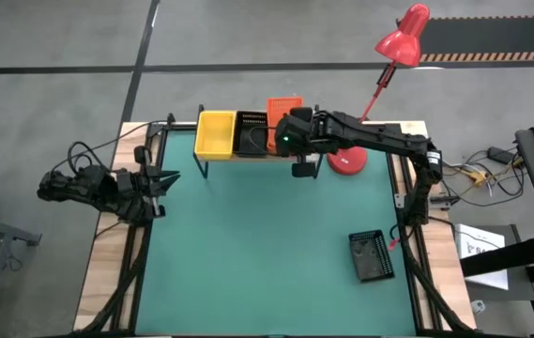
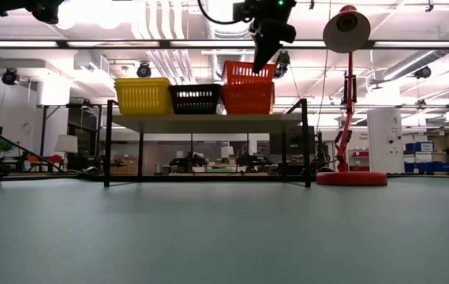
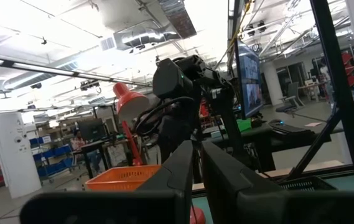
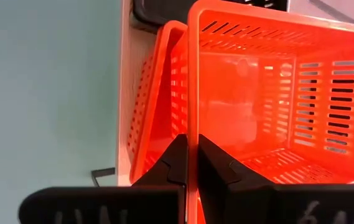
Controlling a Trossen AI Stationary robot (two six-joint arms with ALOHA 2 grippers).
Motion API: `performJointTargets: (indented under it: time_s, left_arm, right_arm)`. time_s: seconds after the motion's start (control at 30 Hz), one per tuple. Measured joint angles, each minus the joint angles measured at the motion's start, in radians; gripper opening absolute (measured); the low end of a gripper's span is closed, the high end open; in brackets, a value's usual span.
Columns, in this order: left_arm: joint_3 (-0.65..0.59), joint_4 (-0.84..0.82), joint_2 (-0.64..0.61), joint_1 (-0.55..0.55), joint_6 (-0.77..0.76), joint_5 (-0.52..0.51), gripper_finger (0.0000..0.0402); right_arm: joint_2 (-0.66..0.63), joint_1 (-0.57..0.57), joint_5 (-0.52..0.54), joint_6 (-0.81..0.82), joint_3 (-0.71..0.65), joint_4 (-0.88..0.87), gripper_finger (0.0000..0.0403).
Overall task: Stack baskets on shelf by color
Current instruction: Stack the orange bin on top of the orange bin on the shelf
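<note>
On the shelf (image 2: 208, 123) at the table's far edge stand a yellow basket (image 1: 215, 134), a black basket (image 1: 252, 132) and an orange basket (image 2: 248, 99), side by side. A second orange basket (image 2: 249, 72) sits in the top of the lower orange one, with my right gripper (image 2: 265, 61) shut on it from above. Another black basket (image 1: 372, 255) lies on the green mat near the right front. My left gripper (image 1: 160, 178) waits shut at the table's left edge, holding nothing. My right gripper pinches the upper orange basket's wall at its rim (image 4: 192, 127), one finger inside the basket and one outside. The fingers slant down from above and from the table's near side. The basket's lower part rests in the orange basket (image 4: 155, 106) beneath it.
A red desk lamp (image 1: 403, 38) stands just right of the shelf, its round base (image 1: 346, 162) on the mat close under my right arm. The green mat (image 1: 267, 244) between the arms lies open in front of the shelf.
</note>
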Motion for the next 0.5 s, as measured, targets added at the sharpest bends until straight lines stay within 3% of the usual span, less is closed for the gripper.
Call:
performJointTargets:
  time_s: [0.2, 0.37, 0.5]
  left_arm:
    - [0.000, 0.000, 0.001, 0.000, 0.000, 0.000, 0.0017]
    - [0.000, 0.000, 0.000, 0.000, 0.000, 0.000, 0.0017]
    - [0.000, 0.000, 0.000, 0.000, 0.000, 0.000, 0.0017]
  right_arm:
    - [0.006, -0.001, -0.002, 0.079, 0.027, -0.032, 0.0009]
    - [0.005, -0.003, -0.108, 0.159, 0.027, -0.029, 0.0009]
    - [0.006, -0.002, -0.126, 0.234, 0.025, -0.030, 0.0009]
